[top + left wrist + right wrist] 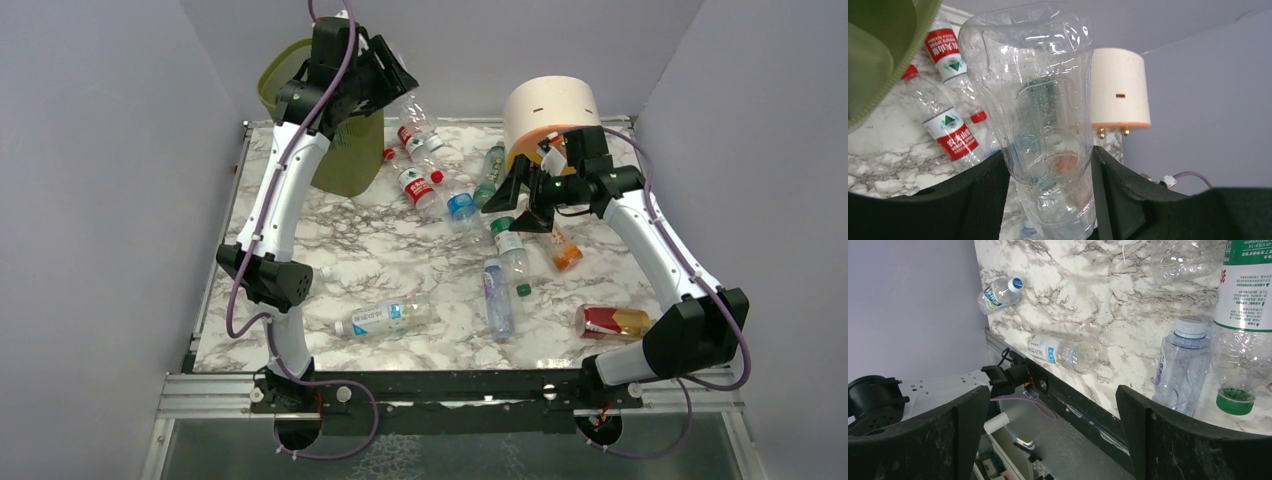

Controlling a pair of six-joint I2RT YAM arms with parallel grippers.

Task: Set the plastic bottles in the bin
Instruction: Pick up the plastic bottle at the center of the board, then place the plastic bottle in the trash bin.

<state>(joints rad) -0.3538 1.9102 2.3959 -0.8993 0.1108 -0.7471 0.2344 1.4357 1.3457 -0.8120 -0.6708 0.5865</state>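
1 clear bottle (418,112), thin crinkly plastic, is pinched betw. the fingers of the left gripper (392,82). It's up in the air at 12 o'clock, just right of the bin's rim. Abt 9 more bottles (385,318) lie loose on the table (400,260), centre to 3 o'clock: 2 red-label, 1 orange, 1 red-and-gold, the rest green, blue or white.

1 bin (352,160), olive mesh, rounded-square, at 11. 1 cream cylinder (550,100) at 1.

Right gripper (524,203) is spread wide, near a green-cap bottle (510,243).

Tabletop is white marble-look w/ grey veins. Walls plain pale grey.
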